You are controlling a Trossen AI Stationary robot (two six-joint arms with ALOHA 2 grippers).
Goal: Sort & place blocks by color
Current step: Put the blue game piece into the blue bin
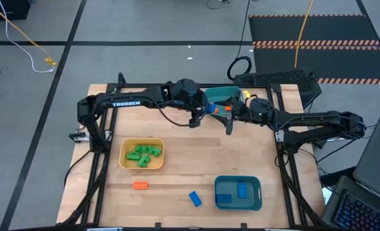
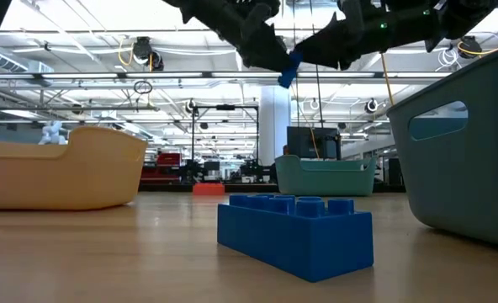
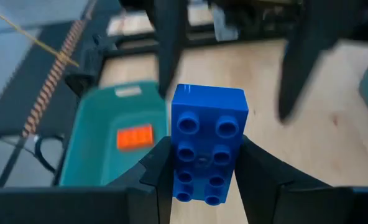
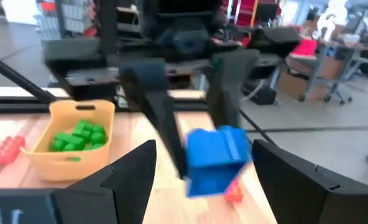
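Observation:
My left gripper (image 3: 202, 155) is shut on a blue block (image 3: 207, 140) and holds it high over the middle of the table, by the teal tray (image 1: 219, 97). That tray stands at the far edge with an orange block (image 3: 135, 137) in it. My right gripper (image 4: 204, 149) faces the held block (image 4: 215, 158) from the right, open, with its fingers just short of it. A yellow tray (image 1: 142, 154) holds green blocks (image 1: 143, 154). A blue-grey tray (image 1: 238, 192) holds blue blocks (image 1: 242, 189). One orange block (image 1: 140, 185) and one blue block (image 1: 195, 199) lie on the table. My left gripper pinches the blue block's two long sides (image 3: 175, 174) between its two fingers, at the end nearer the wrist. The other end sticks out past the fingertips (image 3: 162, 152), studs toward the wrist camera. The fingers slant downward from the table's left. The block (image 2: 289, 69) is lifted clear.
The loose blue block (image 2: 295, 231) lies near the front edge between the yellow tray (image 2: 64, 177) and the blue-grey tray (image 2: 468, 143). Bare wood lies in the table's middle, under both grippers. Black frame rails run along the table's left and right sides.

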